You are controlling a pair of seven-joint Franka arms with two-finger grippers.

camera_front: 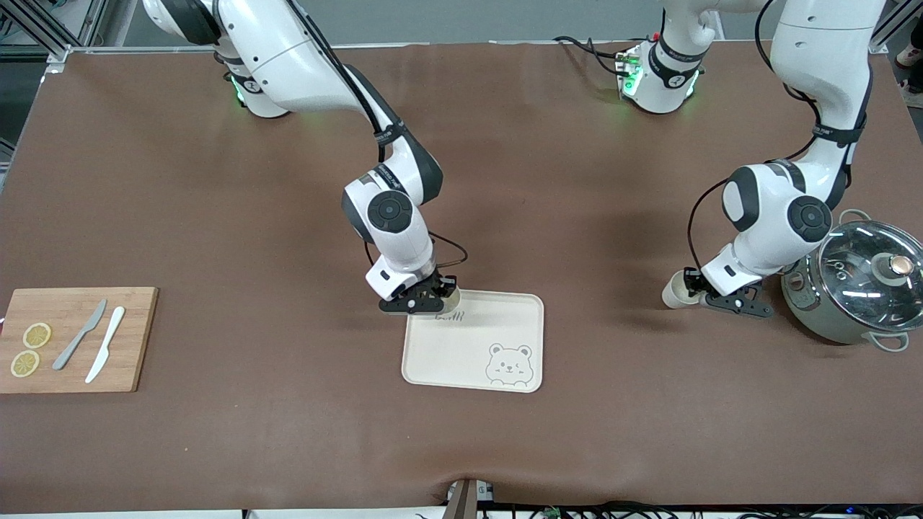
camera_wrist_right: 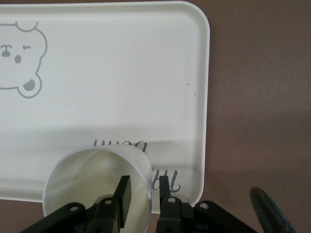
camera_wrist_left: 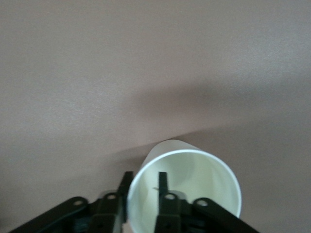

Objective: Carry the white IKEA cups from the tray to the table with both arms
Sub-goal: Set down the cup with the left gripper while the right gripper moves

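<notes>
**Releasing one white cup, closing on another**

Starting nearest the front camera: cream bear-printed tray (camera_front: 472,346) lying flat on the brown counter (camera_front: 288,447), bear at the near corner toward the left arm's end. Toward the right arm's end, wooden cutting board (camera_front: 72,339) carrying two lemon slices (camera_front: 30,349), a grey knife (camera_front: 79,334) and a white knife (camera_front: 105,353).

Over the tray's farther corner, right hand (camera_front: 425,299) closing on the wall of a white cup (camera_wrist_right: 92,189), one finger (camera_wrist_right: 124,191) inside, the other outside the rim; whether the cup touches the tray cannot be told.

Toward the left arm's end, left hand (camera_front: 721,297) opening around the rim of the second white cup (camera_wrist_left: 184,189), tilted, mouth toward the wrist camera, over bare counter. Just beside that hand, glass-lidded pot (camera_front: 854,281) standing on the counter.
</notes>
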